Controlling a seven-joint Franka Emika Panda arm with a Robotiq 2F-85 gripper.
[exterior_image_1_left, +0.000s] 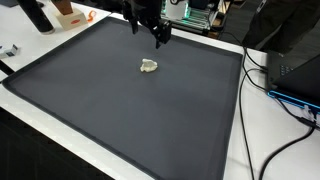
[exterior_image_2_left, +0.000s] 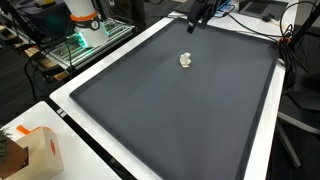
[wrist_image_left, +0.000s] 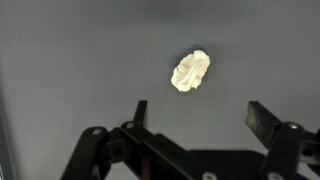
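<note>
A small crumpled pale-yellow wad (wrist_image_left: 190, 71) lies on the dark grey mat; it also shows in both exterior views (exterior_image_1_left: 149, 66) (exterior_image_2_left: 186, 60). My gripper (wrist_image_left: 200, 115) hangs above the mat with its jaws wide apart and nothing between them. In the wrist view the wad sits just beyond the open fingertips, about midway between the fingers. In the exterior views the black gripper (exterior_image_1_left: 159, 38) (exterior_image_2_left: 193, 24) hovers near the mat's far edge, a short way from the wad and not touching it.
The dark mat (exterior_image_1_left: 120, 110) covers most of a white table (exterior_image_1_left: 240, 150). Black cables (exterior_image_1_left: 285, 100) run along one side. An orange and white object (exterior_image_2_left: 85, 15) and a cardboard box (exterior_image_2_left: 35, 150) stand off the mat. Electronics (exterior_image_1_left: 195, 12) sit behind the arm.
</note>
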